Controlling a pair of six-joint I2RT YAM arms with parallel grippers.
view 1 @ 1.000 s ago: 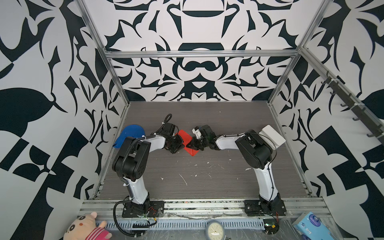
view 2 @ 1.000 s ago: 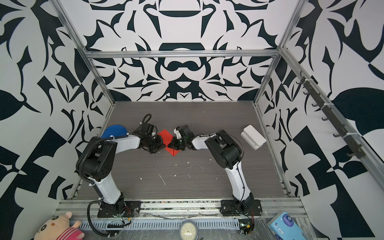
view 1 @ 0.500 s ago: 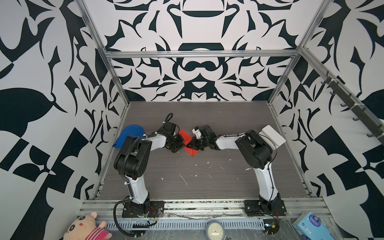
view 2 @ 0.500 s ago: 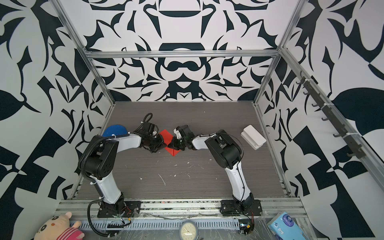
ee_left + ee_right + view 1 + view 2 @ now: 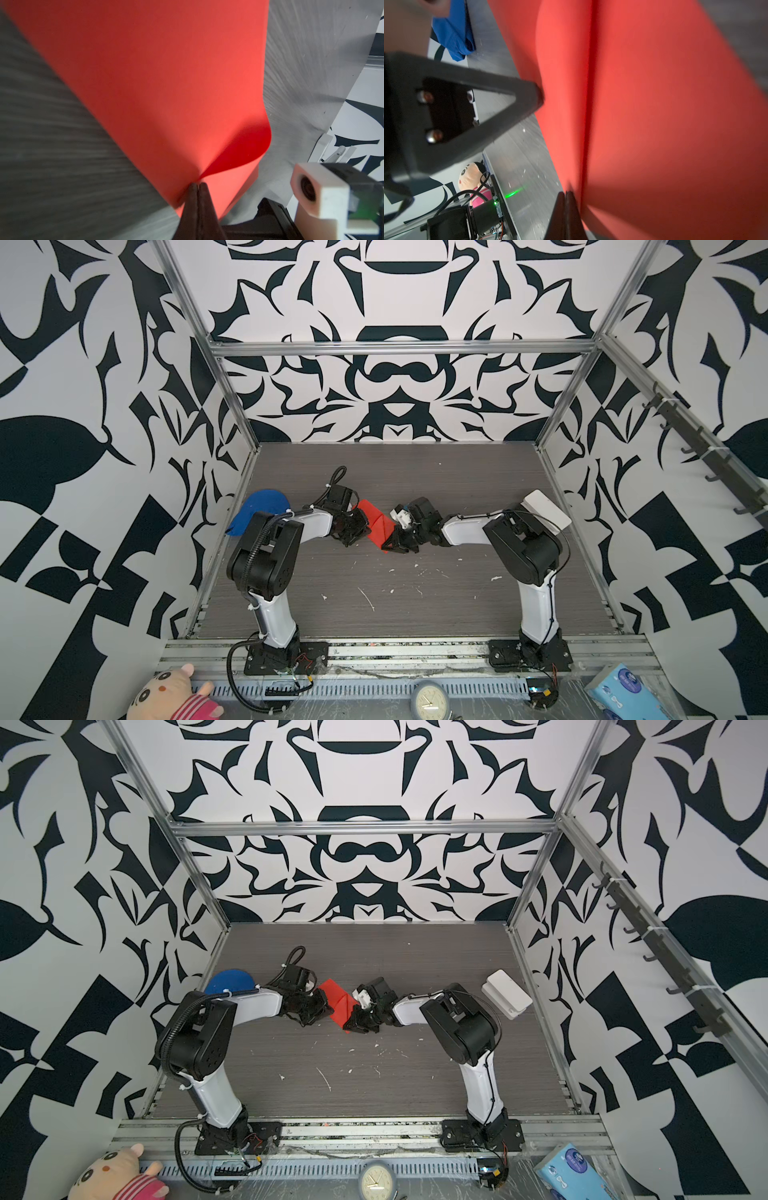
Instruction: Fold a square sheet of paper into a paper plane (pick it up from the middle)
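Grey table [image 5: 415, 597] (flecked), patterned walls [image 5: 395, 385]; left pincer [image 5: 198, 184] clamps red sheet, right pincer [image 5: 566, 192] slides along it [image 5: 374, 522].

Left claw [image 5: 198, 185] pinching curled red paper [image 5: 155, 83], grey table [image 5: 52, 145]

The near half of the table [image 5: 395, 605] between the two arm bases lies open (only small white scraps [image 5: 368, 599] dot it), and so does the far strip. The middle is barred: the left gripper [image 5: 355, 531] and right gripper [image 5: 399, 541], one pinched on the red sheet [image 5: 374, 522], the other sliding along it, span it with their forearms. A blue cloth [image 5: 259, 510] crowds the table's left edge, a white box [image 5: 548, 508] its right.
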